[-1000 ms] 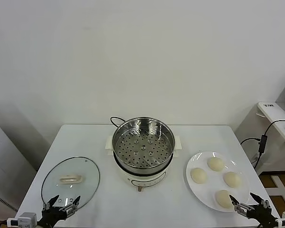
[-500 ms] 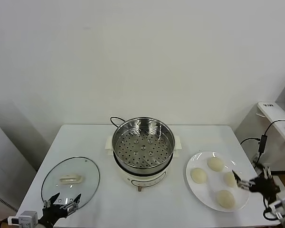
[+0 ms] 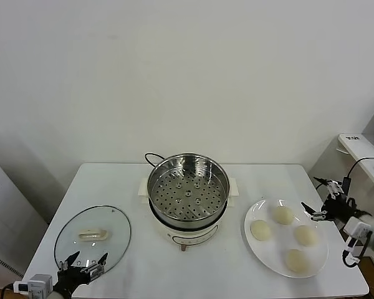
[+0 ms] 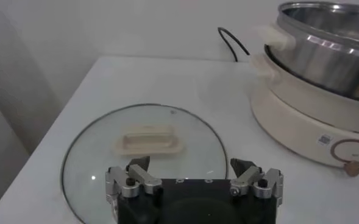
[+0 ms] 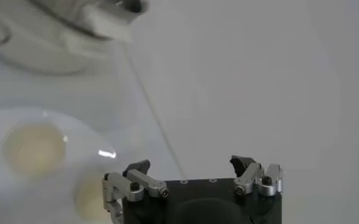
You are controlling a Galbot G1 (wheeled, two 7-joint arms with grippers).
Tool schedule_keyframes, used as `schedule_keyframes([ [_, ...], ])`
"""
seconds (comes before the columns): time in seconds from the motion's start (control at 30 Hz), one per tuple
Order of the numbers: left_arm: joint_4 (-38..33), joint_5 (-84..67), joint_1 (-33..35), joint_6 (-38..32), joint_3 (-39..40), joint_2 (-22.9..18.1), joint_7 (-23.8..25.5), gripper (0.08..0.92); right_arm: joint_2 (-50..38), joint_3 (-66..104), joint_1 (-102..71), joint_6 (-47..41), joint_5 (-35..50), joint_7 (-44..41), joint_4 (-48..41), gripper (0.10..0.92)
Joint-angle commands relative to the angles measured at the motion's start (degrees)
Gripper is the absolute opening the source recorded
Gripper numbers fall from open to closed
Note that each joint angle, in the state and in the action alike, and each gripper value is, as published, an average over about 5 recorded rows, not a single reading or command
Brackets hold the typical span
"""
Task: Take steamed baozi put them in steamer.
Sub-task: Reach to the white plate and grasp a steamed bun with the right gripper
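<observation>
The left gripper (image 4: 195,178) is a black block carrying 2 silver metal fingers with dark tips, each fixed by a small black screw. The right gripper (image 5: 191,176) is built the same: black body, 2 silver fingers, black screws. Behind it the wrist is white with a black cable.

The scene was evenly and brightly lit, with only soft shadows cast. Glare was seen on the round shiny steel steamer basket (image 3: 187,190). The right wrist view was blurred, the cream-white round buns (image 5: 34,149) being smeared.
</observation>
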Motion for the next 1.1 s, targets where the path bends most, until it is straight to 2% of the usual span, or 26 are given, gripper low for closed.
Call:
schedule_keyframes([
  [0.03,-0.1,0.8,-0.8,0.8,0.5,0.0,-0.5,0.823,-10.5,-10.9,15.0,3.3,0.5,-20.4,-9.5,0.823],
  [0.17,-0.2,1.1,-1.2,1.1,0.8,0.0,-0.6,0.823,-11.7,-24.9,28.2,4.5,3.6,-24.3,-12.9,0.823],
  [0.53,-1.2,1.8,-1.3,2.0,1.0,-0.5,-1.0,0.823,-4.3,-58.4,61.8,7.9,0.9,-32.3,-27.3,0.823],
  [1.1,-2.0,2.0,-1.6,2.7,1.1,-0.3,-1.8,0.823,6.0,-70.7,69.8,10.4,-3.4,-32.7,-38.5,0.823],
])
